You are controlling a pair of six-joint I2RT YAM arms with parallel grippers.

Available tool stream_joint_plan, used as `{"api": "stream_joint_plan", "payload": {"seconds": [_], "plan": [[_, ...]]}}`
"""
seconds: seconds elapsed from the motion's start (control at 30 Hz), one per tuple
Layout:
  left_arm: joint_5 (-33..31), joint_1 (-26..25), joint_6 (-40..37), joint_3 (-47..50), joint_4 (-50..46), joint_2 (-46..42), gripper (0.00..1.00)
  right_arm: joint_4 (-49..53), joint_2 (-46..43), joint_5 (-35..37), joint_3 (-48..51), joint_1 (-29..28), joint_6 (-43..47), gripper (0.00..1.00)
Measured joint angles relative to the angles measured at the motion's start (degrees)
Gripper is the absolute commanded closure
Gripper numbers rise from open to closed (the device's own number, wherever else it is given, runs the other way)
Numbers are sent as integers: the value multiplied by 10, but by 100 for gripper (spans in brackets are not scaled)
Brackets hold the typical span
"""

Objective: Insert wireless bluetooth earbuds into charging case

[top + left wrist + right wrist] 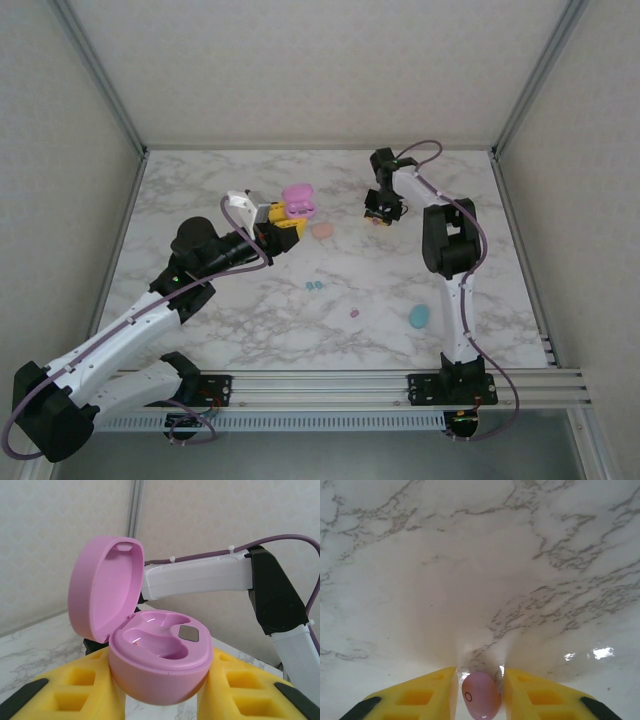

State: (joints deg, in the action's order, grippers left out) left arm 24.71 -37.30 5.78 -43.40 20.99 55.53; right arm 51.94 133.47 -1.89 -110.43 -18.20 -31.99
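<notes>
**My left hand [159, 702] clamps the open pink case; my right hand sits around a pink earbud**

My left hand's yellow foam fingers [70, 690] are pressed against both sides of a glossy pink oval plastic charging case [159, 672], which I hold up off the white marble table [380, 270]. Its hinged lid [102, 587] stands open and tilted back. The two moulded wells in the base are bare, and a small grey patch lies by the right one. Beyond the case, the white and black link of my right arm [200, 577] crosses the background.

My right hand [479, 676] is low over the marble. A tiny rounded pink plastic earbud [481, 697] with a small dark ring on it sits between its yellow fingers [535, 695]. One finger touches it and a thin pale gap shows at the other, so I cannot tell whether I am pinching it.

From above, a peach oval case [322, 231] lies between my hands. Nearer my bases lie two small teal earbuds [314, 286] side by side, a tiny purple-pink earbud [354, 313] and a teal oval case [419, 317], all apart from one another.
</notes>
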Motion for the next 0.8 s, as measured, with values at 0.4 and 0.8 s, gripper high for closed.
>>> {"api": "stream_joint_plan", "payload": {"seconds": [0.4,0.8], "plan": [[0,0,0,-1,-2,0,67,43,15,15,-33,-6,80,76],[0,0,0,-2,-3,0,67,104,33,18,-73,-8,141,73]]}}
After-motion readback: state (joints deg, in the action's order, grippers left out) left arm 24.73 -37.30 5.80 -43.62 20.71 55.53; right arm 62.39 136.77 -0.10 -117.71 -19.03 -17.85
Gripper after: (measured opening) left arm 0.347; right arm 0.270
